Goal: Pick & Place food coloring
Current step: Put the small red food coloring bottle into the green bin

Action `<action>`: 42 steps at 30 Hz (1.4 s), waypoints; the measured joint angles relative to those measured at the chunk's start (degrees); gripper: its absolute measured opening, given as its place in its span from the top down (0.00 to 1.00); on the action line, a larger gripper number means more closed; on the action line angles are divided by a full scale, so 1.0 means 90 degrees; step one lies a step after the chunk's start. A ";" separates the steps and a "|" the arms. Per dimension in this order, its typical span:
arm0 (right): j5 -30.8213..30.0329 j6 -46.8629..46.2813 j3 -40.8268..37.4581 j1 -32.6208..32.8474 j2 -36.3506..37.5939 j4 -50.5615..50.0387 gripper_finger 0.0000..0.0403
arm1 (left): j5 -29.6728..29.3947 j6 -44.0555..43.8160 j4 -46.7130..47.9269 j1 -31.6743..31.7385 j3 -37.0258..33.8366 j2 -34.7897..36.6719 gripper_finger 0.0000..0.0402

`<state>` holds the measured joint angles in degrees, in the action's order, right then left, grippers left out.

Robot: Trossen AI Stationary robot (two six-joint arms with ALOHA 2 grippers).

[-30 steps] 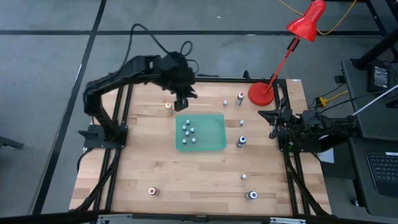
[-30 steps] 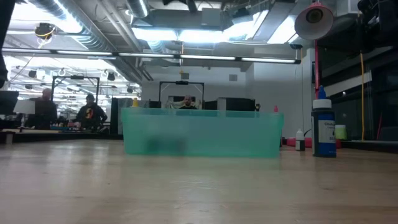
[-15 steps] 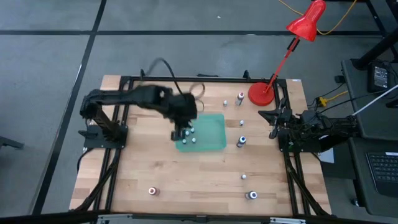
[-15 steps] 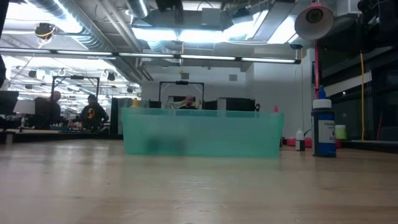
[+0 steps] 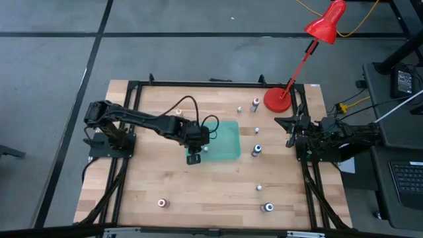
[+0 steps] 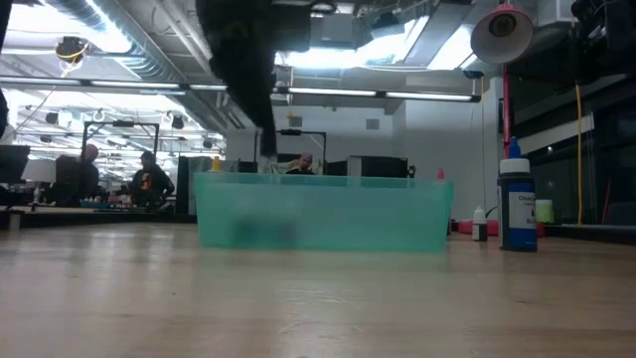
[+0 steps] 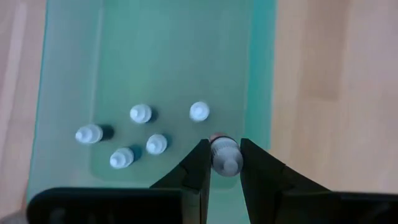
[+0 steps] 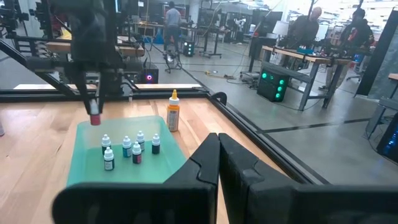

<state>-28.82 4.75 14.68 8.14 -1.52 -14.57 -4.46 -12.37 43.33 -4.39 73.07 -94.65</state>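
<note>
My left gripper (image 5: 193, 157) hangs over the left part of the green tray (image 5: 228, 140), shut on one small food coloring bottle (image 7: 225, 155) with a white cap and a reddish body. Several more food coloring bottles (image 7: 140, 113) stand upright on the tray's floor. Others stand loose on the wooden table, among them an orange one (image 5: 179, 112) beyond the tray and one (image 5: 256, 151) to its right. My right gripper (image 5: 288, 132) waits shut at the table's right edge. My left gripper pinches the little bottle's white cap between its two fingers, the body below them. The fingers come from above, pointing steeply down. The bottle (image 8: 95, 119) hangs upright at the fingertips, lifted clear above the tray's floor.
A red desk lamp's base (image 5: 277, 99) stands at the far right corner. Loose bottles also stand near the front edge (image 5: 161, 203) (image 5: 267, 207). In the low view a taller bottle (image 6: 517, 204) stands right of the tray (image 6: 323, 211). People work in the room behind.
My left gripper has swung from beyond the tray's far edge toward the table's near edge and sunk down over the tray's left part, tipping more steeply downward. The arm now shows in the low view above the tray. My right arm has kept still.
</note>
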 joint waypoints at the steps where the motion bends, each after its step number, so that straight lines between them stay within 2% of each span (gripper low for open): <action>1: 0.0004 0.0000 0.0000 0.0002 0.0000 0.0005 0.97 | -0.0063 -0.0020 -0.0003 0.0001 -0.0076 0.0000 0.85; 9: 0.0010 0.0000 0.0000 0.0000 0.0000 0.0010 0.97 | -0.0122 0.0052 -0.0661 0.0008 -0.0489 -0.0001 0.85; 18: 0.0007 0.0000 0.0000 0.0001 0.0000 0.0004 0.97 | 0.0003 0.0165 -0.0984 0.0127 -0.0575 -0.0541 0.85; 26: 0.0000 0.0000 0.0000 0.0002 0.0000 -0.0019 0.97 | 0.0007 0.0404 -0.0936 0.0130 -0.0572 -0.0838 0.85; 42: -0.0002 0.0000 0.0000 0.0000 0.0000 -0.0014 0.97 | 0.0017 0.0630 -0.1020 0.0353 -0.0570 -0.0894 0.85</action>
<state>-28.84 4.75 14.68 8.14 -1.52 -14.70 -4.31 -6.70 34.15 -1.21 67.94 -102.69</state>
